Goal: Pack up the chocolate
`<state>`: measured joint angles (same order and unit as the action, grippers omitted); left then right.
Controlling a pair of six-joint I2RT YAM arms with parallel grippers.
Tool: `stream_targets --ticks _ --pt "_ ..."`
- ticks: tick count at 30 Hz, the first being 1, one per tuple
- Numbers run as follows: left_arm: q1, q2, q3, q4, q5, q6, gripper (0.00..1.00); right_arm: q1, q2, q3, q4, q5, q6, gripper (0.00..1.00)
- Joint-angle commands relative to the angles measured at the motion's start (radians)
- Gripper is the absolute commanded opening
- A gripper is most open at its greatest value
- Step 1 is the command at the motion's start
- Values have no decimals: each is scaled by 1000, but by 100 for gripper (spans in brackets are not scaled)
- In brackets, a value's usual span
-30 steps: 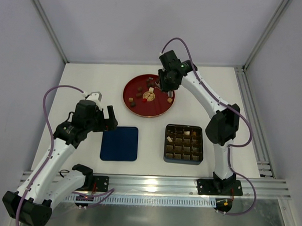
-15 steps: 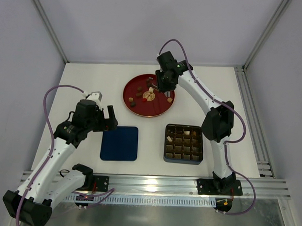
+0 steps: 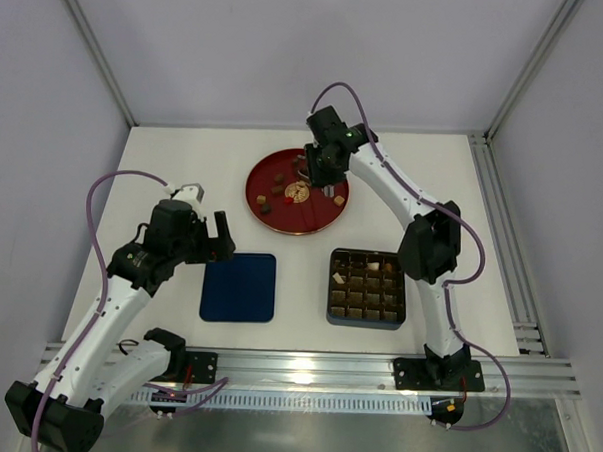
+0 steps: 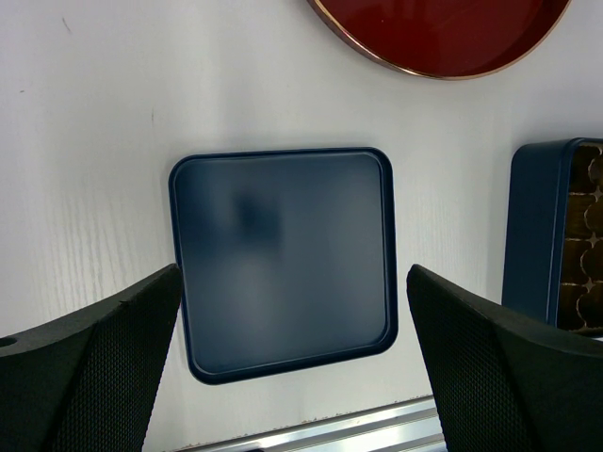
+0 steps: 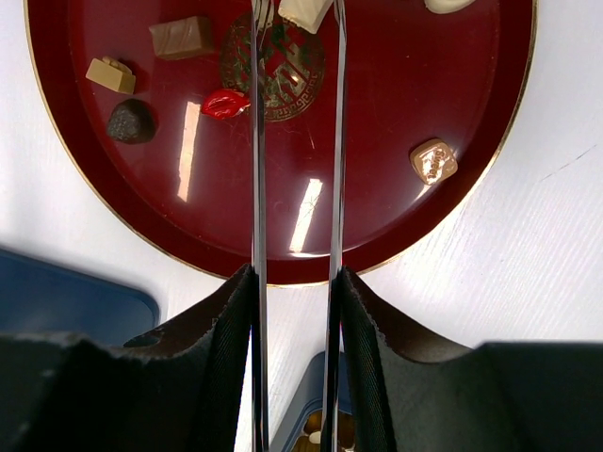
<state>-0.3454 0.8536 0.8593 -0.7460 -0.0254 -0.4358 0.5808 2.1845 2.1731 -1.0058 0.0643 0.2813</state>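
Note:
Several small chocolates (image 3: pixel 280 191) lie on a round red plate (image 3: pixel 258 199). The right wrist view shows a light brown bar (image 5: pixel 182 37), a tan piece (image 5: pixel 111 73), a dark round one (image 5: pixel 131 121), a red-wrapped one (image 5: pixel 224 102) and a copper-wrapped one (image 5: pixel 433 161). My right gripper (image 3: pixel 309 171) hangs over the plate's middle with long thin metal blades. The blades stand apart, and a cream piece (image 5: pixel 306 13) lies between their tips (image 5: pixel 296 8). My left gripper (image 4: pixel 292 268) is open and empty above the flat dark-blue lid (image 4: pixel 283 264).
The dark-blue box with a brown gridded tray (image 3: pixel 367 287) stands at the front right, a few cells filled. The lid (image 3: pixel 239 286) lies to its left. The box wall (image 4: pixel 532 235) shows in the left wrist view. A metal rail runs along the near edge.
My right gripper has moved a little to the left, from the plate's right side to over its middle. The left arm has not moved.

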Motion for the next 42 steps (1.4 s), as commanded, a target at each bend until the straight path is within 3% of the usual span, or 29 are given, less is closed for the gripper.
stream_targets --ticks 1,19,28,37,42 --pt "-3 -7 1 14 2 16 100 10 3 48 9 8 12 42" --pt "-3 -8 1 14 4 17 100 28 29 54 4 51 33 41" --pt "-4 -11 1 14 2 17 100 28 31 50 4 63 35 34" --pt "-4 -11 1 14 1 17 100 30 -57 -28 16 63 29 31" --pt "-4 -11 1 14 1 16 100 30 -144 -151 50 63 24 31"
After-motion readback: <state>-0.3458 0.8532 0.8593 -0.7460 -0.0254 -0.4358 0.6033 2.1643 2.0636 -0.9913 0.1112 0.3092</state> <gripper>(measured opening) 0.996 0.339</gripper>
